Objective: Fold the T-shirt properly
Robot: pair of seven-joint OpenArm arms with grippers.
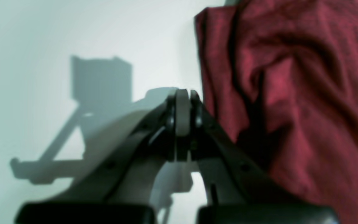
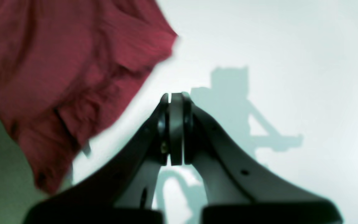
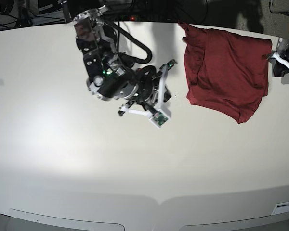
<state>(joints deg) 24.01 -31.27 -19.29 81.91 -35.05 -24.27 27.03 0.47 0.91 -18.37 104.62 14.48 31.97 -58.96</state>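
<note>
while the white desk (image 3: 62, 159) lies bare across most of the base view, the right arm (image 3: 98, 53) reaches in from about eleven o'clock and bends down toward the middle, its wrist housing and camera bracket (image 3: 156, 113) hanging just left of centre. the right gripper (image 2: 176, 99) has its jaws pressed together with nothing between them, seen plainly in the right wrist view, where it hangs over bare desk and throws a sharp shadow toward two o'clock. in that same view the t-shirt (image 2: 73, 68) fills the ten o'clock corner, apart from the closed jaws. moving right across the base view, the t-shirt (image 3: 226, 70) sits at about one o'clock on the desk, a rumpled dark red heap with its upper edge near the far rim of the desk and a lower corner drooping toward five o'clock; it lies loosely bunched with deep creases, not flat. at the far right edge, near three o'clock, part of the left arm (image 3: 284, 55) shows just beside the shirt's right edge; whether it touches the cloth cannot be told there. in the left wrist view the left gripper (image 1: 183, 96) also has its jaws together and holds nothing, with the t-shirt (image 1: 291, 93) just beside it toward three o'clock and pale desk to its left.
</note>
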